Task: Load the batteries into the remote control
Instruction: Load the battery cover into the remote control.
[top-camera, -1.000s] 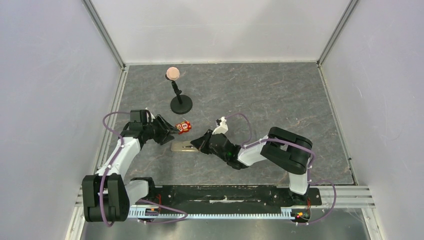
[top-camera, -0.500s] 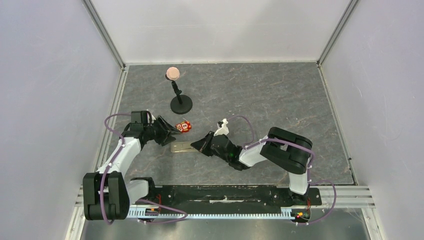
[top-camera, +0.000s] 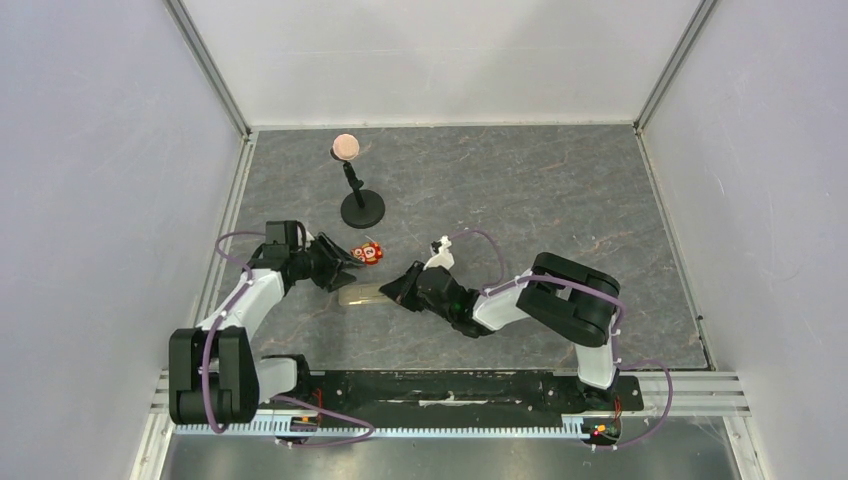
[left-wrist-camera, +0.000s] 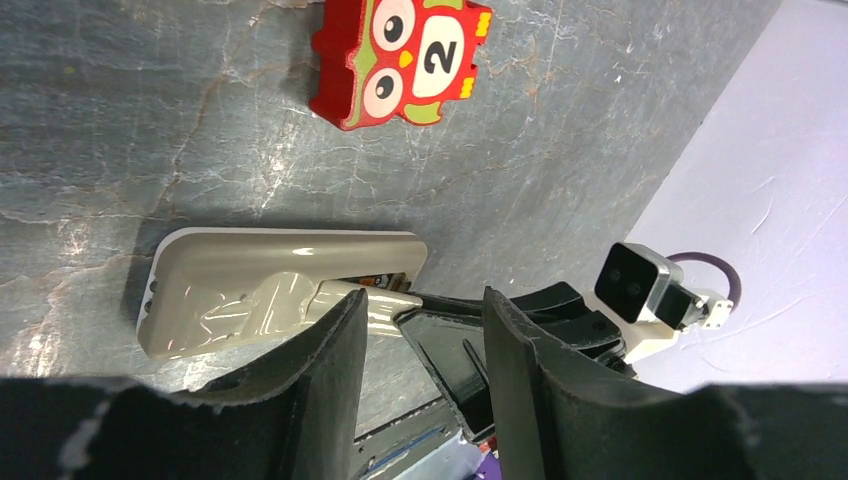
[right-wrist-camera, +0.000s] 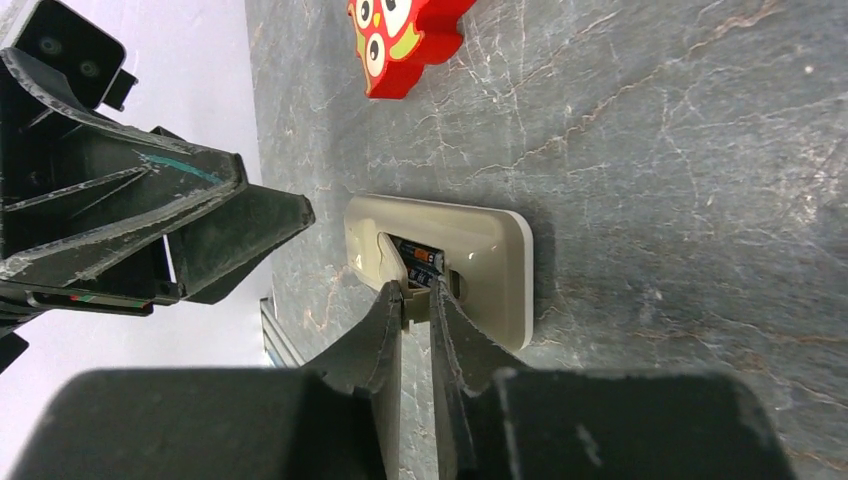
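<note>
The remote control lies tan back up on the grey table, its battery bay open at the right end. It also shows in the left wrist view and the right wrist view. Dark batteries with orange print sit inside the bay; they also show in the left wrist view. My right gripper is shut on the beige cover piece, which is tilted up over the bay. My left gripper is open and empty, one finger beside the remote's long edge.
A red owl gadget lies just behind the remote. A black stand with a pink ball on top stands farther back. Grey walls enclose the table on three sides.
My left gripper has edged closer to the remote. My right gripper stays at the bay end, still shut on the cover piece. The remote has shifted slightly left.
</note>
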